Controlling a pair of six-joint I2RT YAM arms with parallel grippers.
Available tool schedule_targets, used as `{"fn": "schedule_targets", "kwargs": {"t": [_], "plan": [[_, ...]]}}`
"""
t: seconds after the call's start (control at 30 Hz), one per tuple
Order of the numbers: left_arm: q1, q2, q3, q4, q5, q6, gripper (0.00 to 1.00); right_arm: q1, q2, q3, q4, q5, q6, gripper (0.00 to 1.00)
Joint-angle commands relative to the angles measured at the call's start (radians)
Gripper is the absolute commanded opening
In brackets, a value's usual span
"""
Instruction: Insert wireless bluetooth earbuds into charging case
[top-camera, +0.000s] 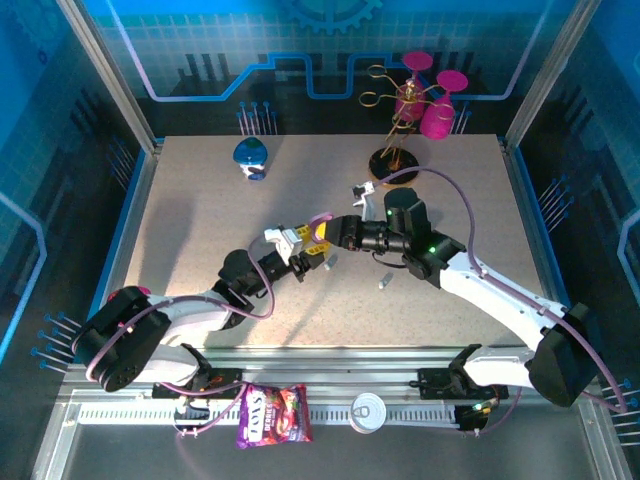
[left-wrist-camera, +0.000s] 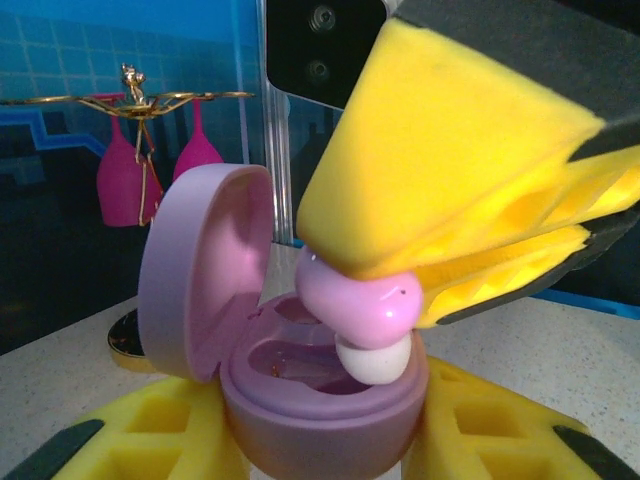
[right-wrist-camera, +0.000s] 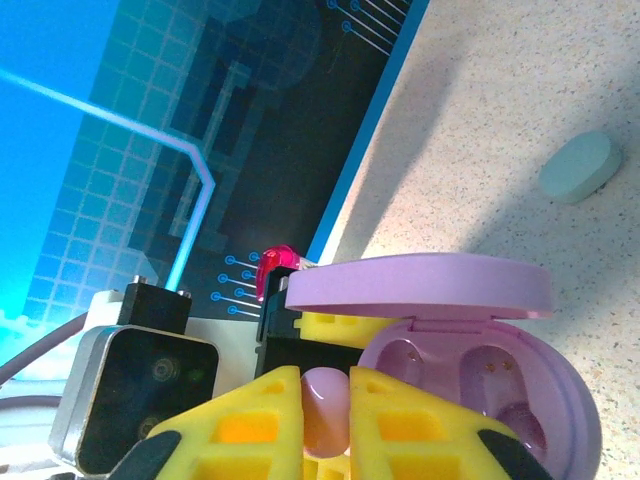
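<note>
Seen from above, the left claw (top-camera: 300, 248) and the right claw (top-camera: 338, 232) meet tip to tip over the middle of the worktop (top-camera: 200, 220). What they hold is too small to tell from here.

In the left wrist view, the left claw (left-wrist-camera: 320, 440) is pressed on the base of a lilac case (left-wrist-camera: 320, 400), and the lid (left-wrist-camera: 195, 270) stands open. Just above it, the right claw (left-wrist-camera: 400, 275) pinches a lilac earbud (left-wrist-camera: 355, 305). The whitish tip of the earbud is at the mouth of the case, and I cannot tell if it touches.

In the right wrist view, the right claw (right-wrist-camera: 323, 395) holds the earbud (right-wrist-camera: 322, 420) between its pads. Both sockets (right-wrist-camera: 480, 390) of the case look empty and lie to the side of the claw.

I think the earbud is not yet in line with a socket. If it is pushed down now, it may hit the rim, turn between the soft pads or fall out. It could also tip the case in the left claw.
</note>
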Motion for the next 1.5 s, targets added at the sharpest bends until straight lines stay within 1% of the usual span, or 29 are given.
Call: {"fn": "schedule_targets", "kwargs": {"t": [0.0,0.13,0.23,0.33,0.4,0.6,0.67,0.97,1.47], "plan": [[-0.017,-0.030,0.036,0.021,0.003,0.027,0.21,0.018,0.024,0.028,-0.028,0.045,-0.037,0.13],[-0.017,-0.030,0.039,0.023,-0.001,0.027,0.21,0.021,0.030,0.024,-0.024,0.055,-0.040,0.14],[-0.016,-0.033,0.043,0.020,-0.016,0.018,0.21,0.025,0.036,0.032,-0.056,0.060,-0.050,0.17],[-0.016,-0.034,0.051,0.011,-0.021,0.015,0.21,0.036,0.035,0.034,-0.079,0.092,-0.063,0.19],[-0.019,-0.029,0.057,0.009,-0.004,0.016,0.21,0.041,0.029,0.026,-0.077,0.127,-0.065,0.19],[-0.021,-0.015,0.060,0.010,0.011,0.014,0.21,0.047,-0.012,-0.016,0.024,0.197,-0.064,0.15],[-0.022,-0.014,0.058,0.011,0.011,0.012,0.21,0.047,-0.020,-0.022,0.031,0.209,-0.069,0.15],[-0.023,-0.015,0.061,0.022,0.010,-0.004,0.21,0.050,-0.010,-0.035,0.008,0.214,-0.074,0.16],[-0.023,-0.008,0.069,0.023,0.000,-0.012,0.21,0.053,-0.016,-0.035,-0.024,0.200,-0.068,0.26]]}}
